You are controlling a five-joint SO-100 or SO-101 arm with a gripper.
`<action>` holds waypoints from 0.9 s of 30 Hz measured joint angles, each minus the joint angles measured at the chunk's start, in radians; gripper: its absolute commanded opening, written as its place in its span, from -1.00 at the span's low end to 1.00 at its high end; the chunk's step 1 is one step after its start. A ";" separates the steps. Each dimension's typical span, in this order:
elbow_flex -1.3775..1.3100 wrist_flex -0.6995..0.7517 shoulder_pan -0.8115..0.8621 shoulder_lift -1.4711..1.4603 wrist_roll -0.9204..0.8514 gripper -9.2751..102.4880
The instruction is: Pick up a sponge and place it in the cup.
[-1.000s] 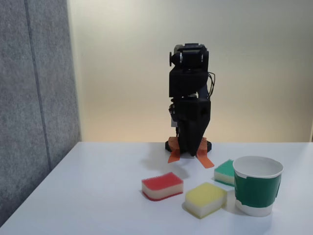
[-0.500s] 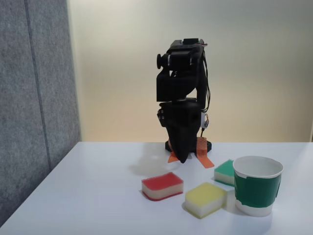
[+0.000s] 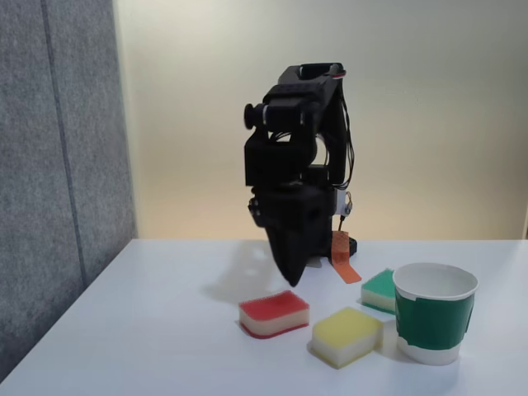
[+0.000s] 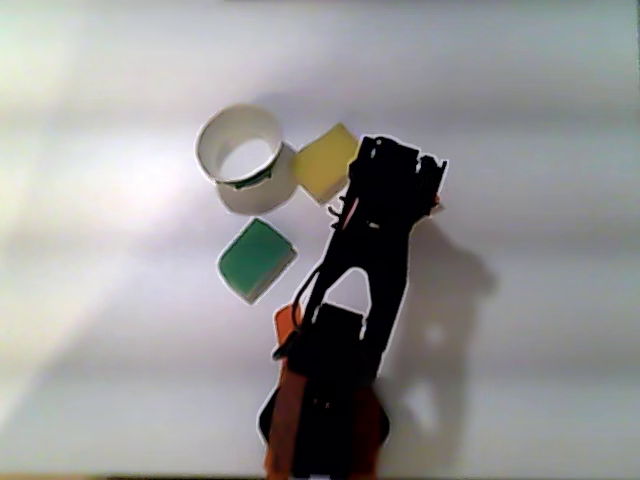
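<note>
Above the sponge (image 3: 274, 313), end effector (image 3: 290, 280) hovers.

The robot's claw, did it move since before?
Yes. In the fixed view the gripper has swung forward and left from its base, now hanging just above the red sponge, which stayed put.

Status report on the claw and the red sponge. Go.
Claw above the table, just behind the red-topped rectangular sponge, holding nothing; open or shut unclear. Sponge flat on the white table, untouched. Green paper cup upright, nothing seen inside. Path clear.
</note>
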 measured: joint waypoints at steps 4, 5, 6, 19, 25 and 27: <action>-0.049 0.020 0.009 -0.031 0.003 -0.48; -0.057 0.029 0.005 -0.035 0.003 -0.45; -0.067 0.032 -0.002 -0.038 -0.003 -0.46; -0.135 0.025 -0.018 -0.126 -0.031 -0.15; -0.135 -0.018 -0.009 -0.179 0.057 -0.15; -0.135 -0.014 -0.015 -0.190 0.097 -0.15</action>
